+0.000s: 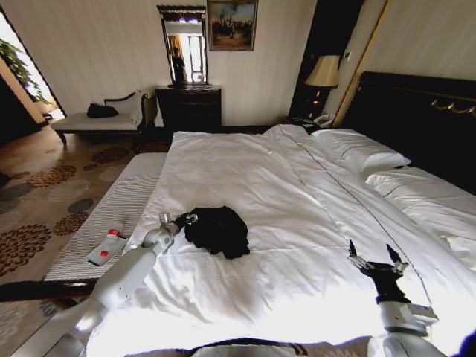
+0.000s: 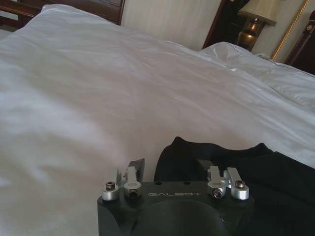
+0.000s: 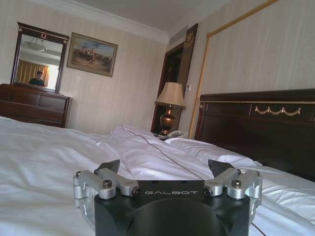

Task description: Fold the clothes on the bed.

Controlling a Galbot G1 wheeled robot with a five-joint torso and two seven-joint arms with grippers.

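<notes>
The clothes are one black T-shirt point(image 1: 217, 230), lying crumpled on the white duvet of the bed point(image 1: 245, 171) near its left side. My left gripper point(image 1: 181, 218) sits low at the shirt's left edge. In the left wrist view it point(image 2: 171, 167) is open, and the shirt point(image 2: 246, 169) reaches in between its fingers. My right gripper point(image 1: 370, 249) hovers open over bare duvet on the bed's right side, well apart from the shirt. From the right wrist its empty fingers point(image 3: 165, 164) point along the bed point(image 3: 39, 147) toward the far wall.
A striped bench point(image 1: 126, 201) runs along the bed's left side, with a white and red item point(image 1: 108, 249) on it. White pillows point(image 1: 361, 152) lie by the dark headboard point(image 1: 416, 111). A chaise point(image 1: 97, 123), dresser point(image 1: 188, 106) and lamp point(image 1: 323, 73) line the far wall.
</notes>
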